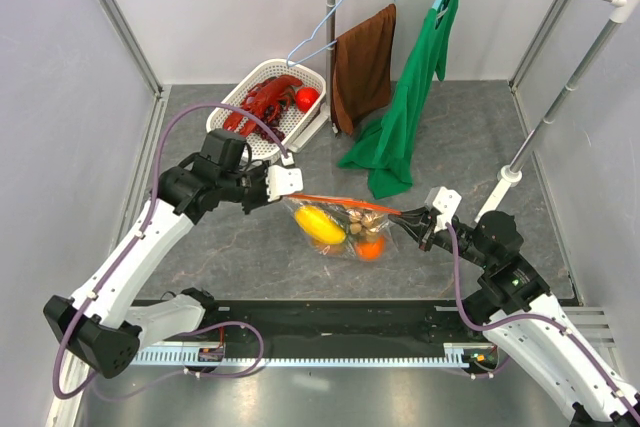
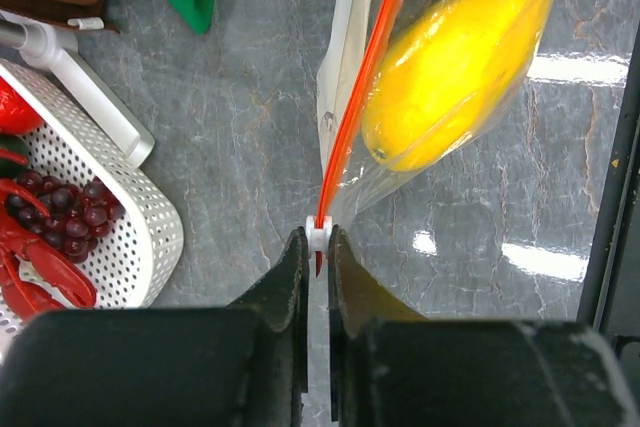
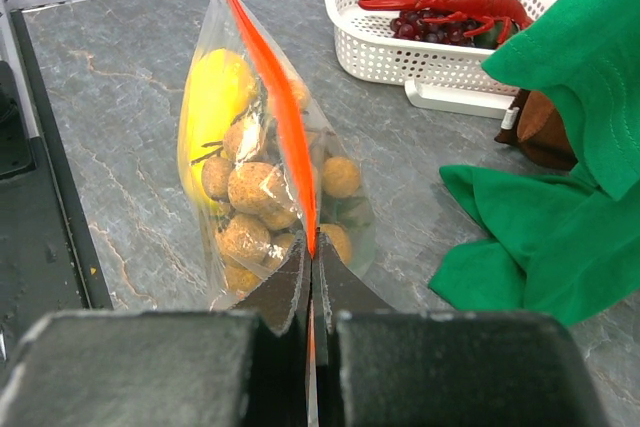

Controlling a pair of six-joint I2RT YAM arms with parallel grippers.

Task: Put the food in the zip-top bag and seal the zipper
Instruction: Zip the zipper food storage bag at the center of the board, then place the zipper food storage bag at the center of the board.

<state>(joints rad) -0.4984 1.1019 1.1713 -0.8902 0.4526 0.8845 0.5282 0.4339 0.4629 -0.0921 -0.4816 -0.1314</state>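
Both ends: left pincer [image 2: 318, 245], right pincer [image 3: 311, 259] clenched on zipper [image 1: 345, 201]
Room: zip-top bag [image 3: 215, 247] hangs between, basket [image 3: 400, 57] well apart

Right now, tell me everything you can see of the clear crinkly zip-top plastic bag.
The clear crinkly plastic bag hangs stretched between both grippers, mouth edge up. Its red-orange zipper strip runs taut along the top; the left gripper pinches its whitish end, the right gripper the other. Inside lie a yellow fruit, a tan grape bunch and an orange ball. Whether its bottom touches the table is unclear.
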